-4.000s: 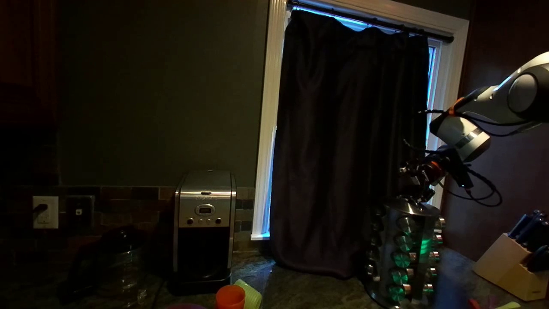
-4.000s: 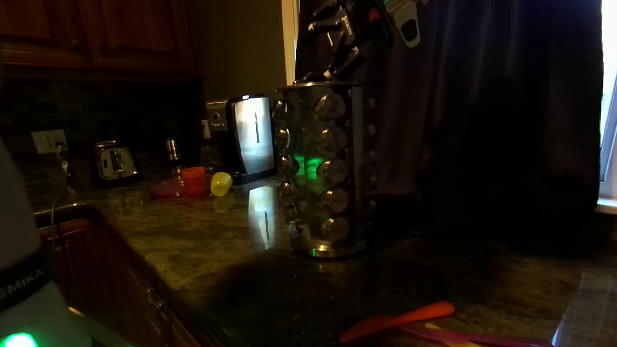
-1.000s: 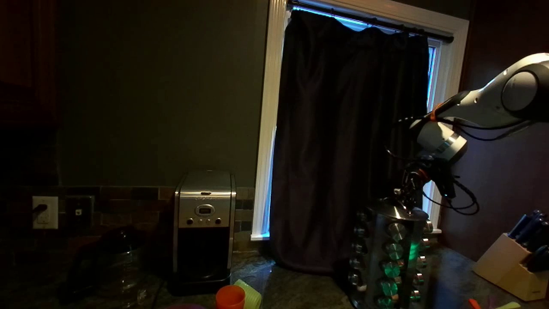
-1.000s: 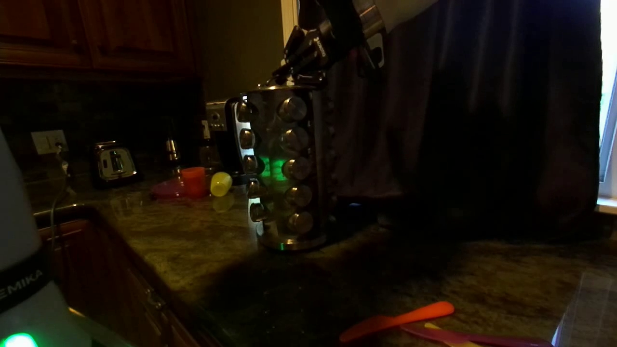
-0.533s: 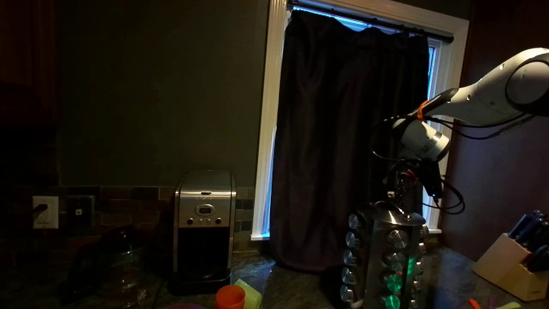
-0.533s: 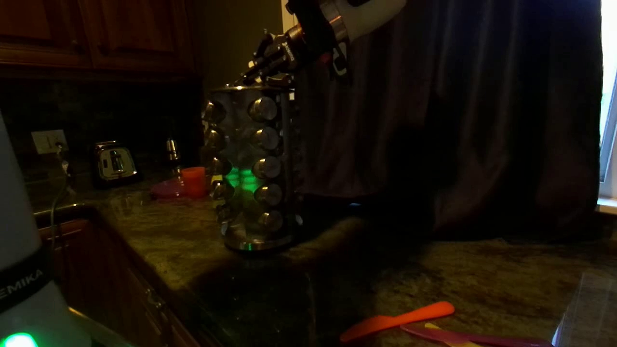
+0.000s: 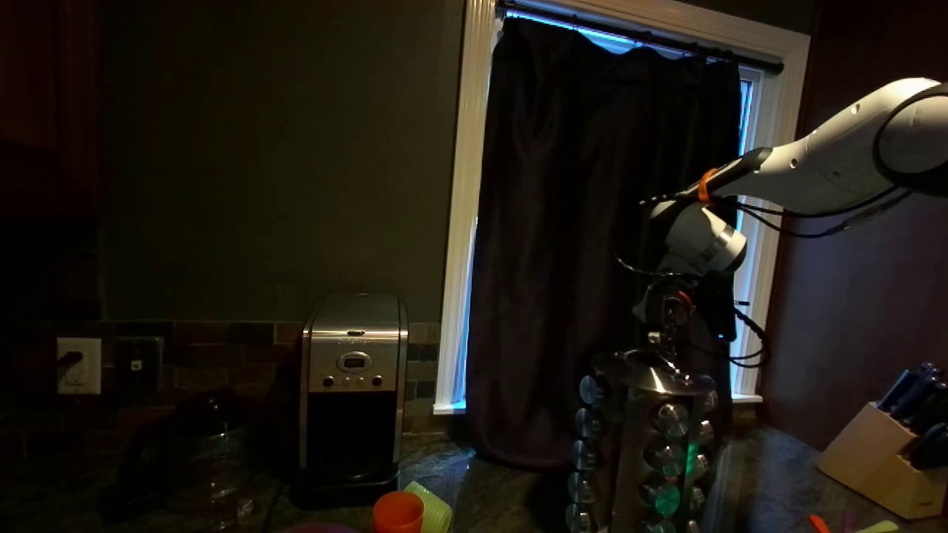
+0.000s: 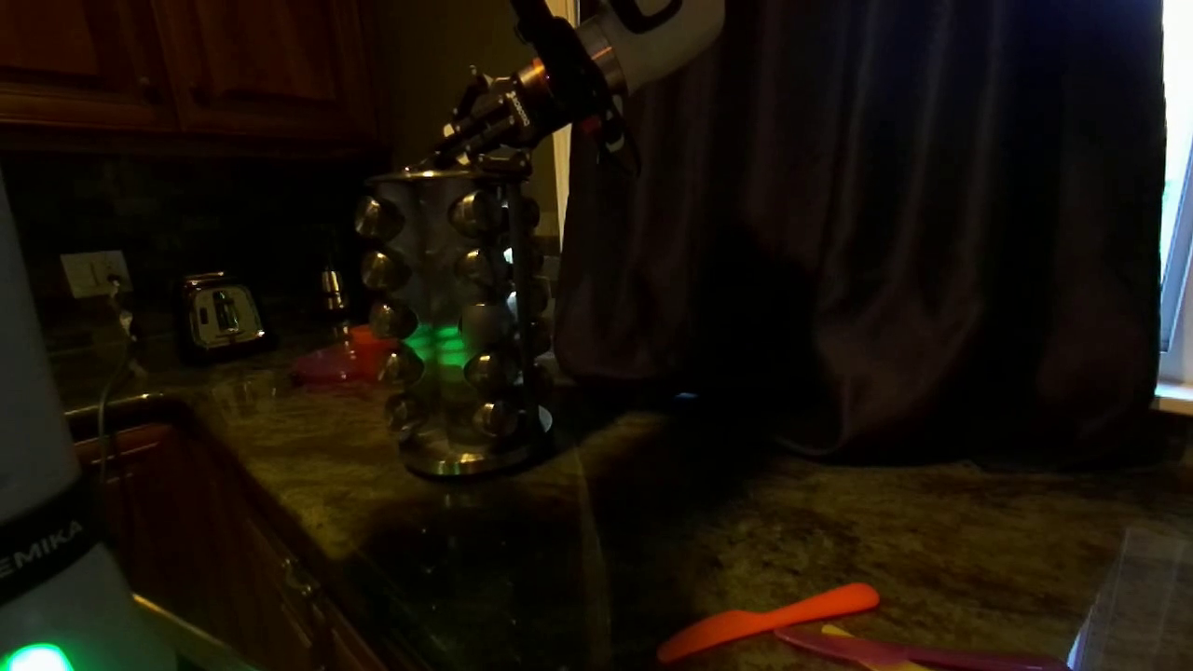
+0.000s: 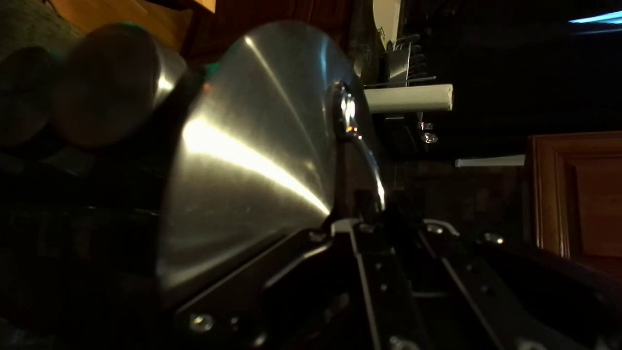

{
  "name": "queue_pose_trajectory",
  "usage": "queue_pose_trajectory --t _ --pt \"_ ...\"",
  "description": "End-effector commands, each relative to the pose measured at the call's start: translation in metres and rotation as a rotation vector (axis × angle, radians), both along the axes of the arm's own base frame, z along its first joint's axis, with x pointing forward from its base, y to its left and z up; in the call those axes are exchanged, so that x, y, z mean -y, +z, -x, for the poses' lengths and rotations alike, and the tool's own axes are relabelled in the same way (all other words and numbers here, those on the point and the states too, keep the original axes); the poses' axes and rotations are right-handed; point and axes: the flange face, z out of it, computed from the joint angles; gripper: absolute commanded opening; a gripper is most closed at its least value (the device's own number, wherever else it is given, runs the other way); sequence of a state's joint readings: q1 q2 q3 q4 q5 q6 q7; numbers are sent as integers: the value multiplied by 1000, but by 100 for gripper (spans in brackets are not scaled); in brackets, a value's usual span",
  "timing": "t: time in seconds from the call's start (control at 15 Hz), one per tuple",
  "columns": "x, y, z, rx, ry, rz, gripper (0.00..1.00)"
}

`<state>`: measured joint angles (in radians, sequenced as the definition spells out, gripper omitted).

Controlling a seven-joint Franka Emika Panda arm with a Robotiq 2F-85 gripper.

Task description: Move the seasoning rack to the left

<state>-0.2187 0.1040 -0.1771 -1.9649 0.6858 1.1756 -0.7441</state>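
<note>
The seasoning rack, a tall tower of small jars with silvery lids, stands over the counter in both exterior views. It leans slightly; whether its base touches the counter I cannot tell. Its shiny metal top fills the middle of the wrist view, with a curved chrome handle rising from it. My gripper is shut on that handle, which runs in between the dark fingertips. From above and behind, the arm reaches down to the top of the rack. Deep shadow hides part of the finger contact.
A silver-and-black coffee maker stands left of the rack, with an orange cup and a green cup in front of it. A dark curtain hangs behind. Plastic knives lie on the counter; a toaster sits farther back.
Gripper and rack have travelled left together in both exterior views, and the rack has turned a little. It now covers the coffee maker and yellow-green cup in an exterior view.
</note>
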Motion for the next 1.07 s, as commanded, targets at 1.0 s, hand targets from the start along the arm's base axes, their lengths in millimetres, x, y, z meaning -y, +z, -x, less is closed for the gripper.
queue_pose_trajectory --t 1.0 --pt "-47 51 -10 116 -116 -143 3"
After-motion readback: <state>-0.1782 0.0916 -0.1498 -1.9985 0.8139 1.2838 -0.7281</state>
